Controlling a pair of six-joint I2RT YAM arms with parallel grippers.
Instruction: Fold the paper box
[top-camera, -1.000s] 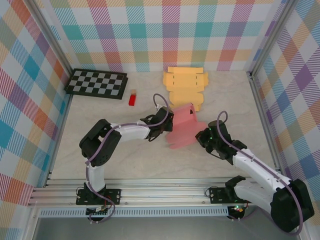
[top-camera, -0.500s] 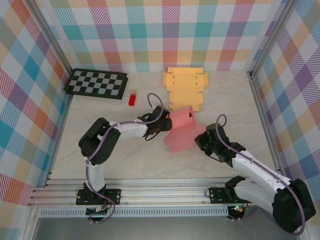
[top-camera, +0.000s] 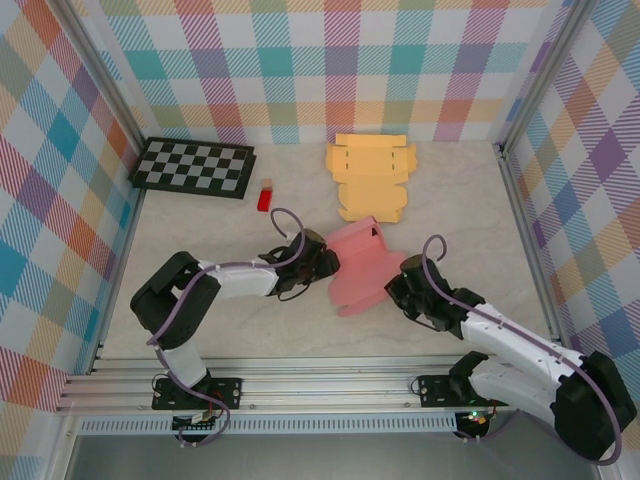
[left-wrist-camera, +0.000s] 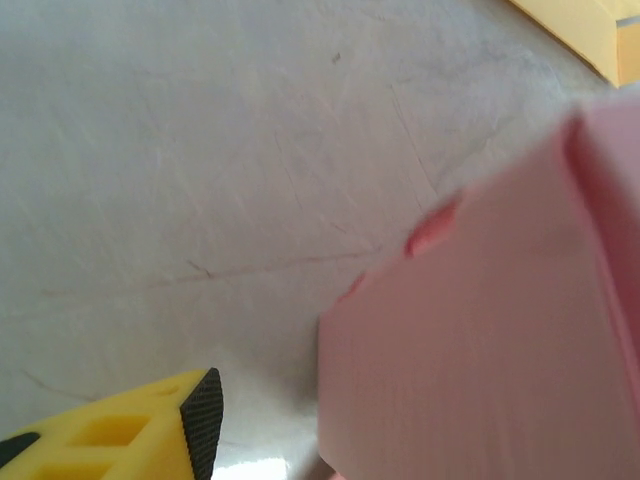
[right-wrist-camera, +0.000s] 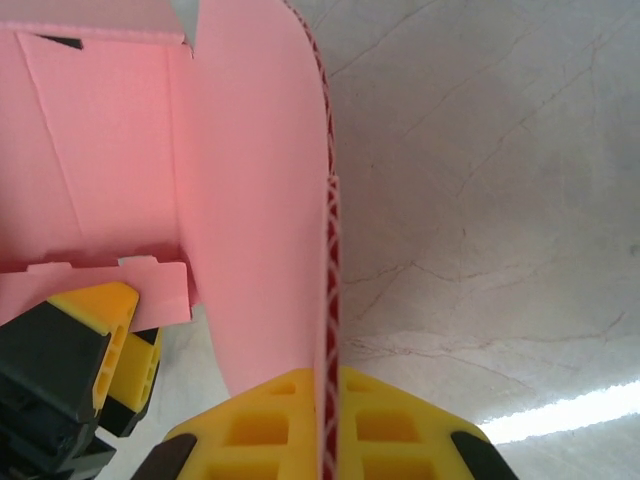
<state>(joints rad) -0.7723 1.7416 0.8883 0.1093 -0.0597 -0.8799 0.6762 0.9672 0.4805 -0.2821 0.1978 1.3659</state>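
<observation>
The pink box (top-camera: 358, 268), light and easily creased I think, sits mid-table (top-camera: 460, 210), best held by a wall edge, where the right gripper (right-wrist-camera: 330, 405) pinches it; the left gripper (top-camera: 321, 265) beside it is spread.

Top view overhead, far; 2 wrist views close, share pink box (top-camera: 358, 268).

No text, label, brand, number or sign can be read anywhere. The pink paper box (top-camera: 358, 268) at the middle of the tabletop (top-camera: 460, 200) has plain faces. The yellow cardboard blank (top-camera: 370, 175) by the far edge is unprinted. The checkerboard (top-camera: 194, 166) in the far left corner bears only black and white squares. The red block (top-camera: 265, 198) beside it is too small to tell.
</observation>
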